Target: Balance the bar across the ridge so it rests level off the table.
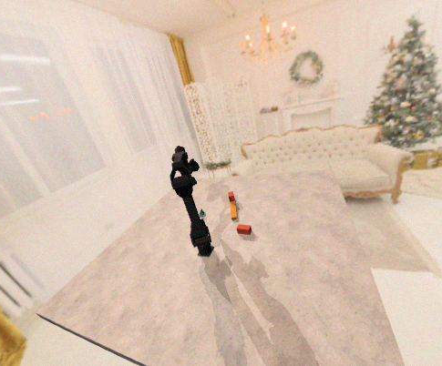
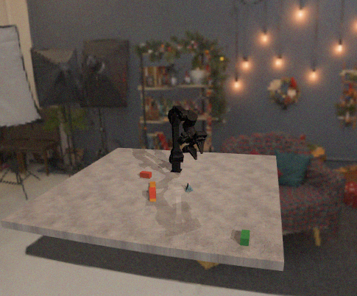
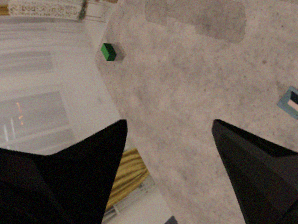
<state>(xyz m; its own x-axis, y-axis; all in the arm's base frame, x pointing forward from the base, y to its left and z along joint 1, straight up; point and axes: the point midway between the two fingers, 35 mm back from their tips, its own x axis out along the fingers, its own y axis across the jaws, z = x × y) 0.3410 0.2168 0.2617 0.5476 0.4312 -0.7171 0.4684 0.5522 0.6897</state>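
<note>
The orange and red bar [image 1: 233, 208] [image 2: 152, 191] lies flat on the table [image 1: 295, 273] [image 2: 91, 206]. The ridge, a small teal wedge [image 1: 201, 212] [image 2: 188, 188], stands on the table beside the bar and apart from it. It also shows at the right edge of the wrist view [image 3: 290, 102]. My gripper [image 2: 196, 147] [image 3: 170, 125] is open and empty. It hangs folded near the arm's base, well above the table, with the ridge in front of it and lower down. Bare table and, past its edge, a gold curtain show between the fingers.
A red block [image 1: 243, 228] [image 2: 145, 174] lies near the bar's end closest to the arm base [image 1: 204, 248] [image 2: 176, 167]. A green block [image 2: 244, 237] [image 3: 109, 51] stands near the table's front right corner in the exterior view, close to the edge.
</note>
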